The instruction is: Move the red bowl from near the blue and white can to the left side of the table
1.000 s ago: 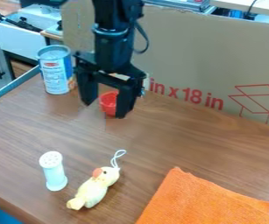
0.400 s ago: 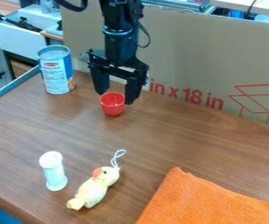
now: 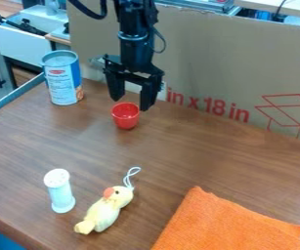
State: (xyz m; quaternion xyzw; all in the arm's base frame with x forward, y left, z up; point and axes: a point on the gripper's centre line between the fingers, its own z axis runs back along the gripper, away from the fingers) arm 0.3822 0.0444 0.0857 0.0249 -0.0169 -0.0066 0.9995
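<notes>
Two parted fingers of the black gripper (image 3: 132,104) hung wide open and empty, nearest the small red cup (image 3: 125,116) (upright on the wooden table (image 3: 172,146)). Left of the cup in the camera view stood a blue-and-white can (image 3: 62,80).

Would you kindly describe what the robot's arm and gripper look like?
The arm is black and jointed; a thick black cable loops out on one side, a thinner one on the other. The gripper is black too, with a wide, angular body and two chunky fingers.
</notes>
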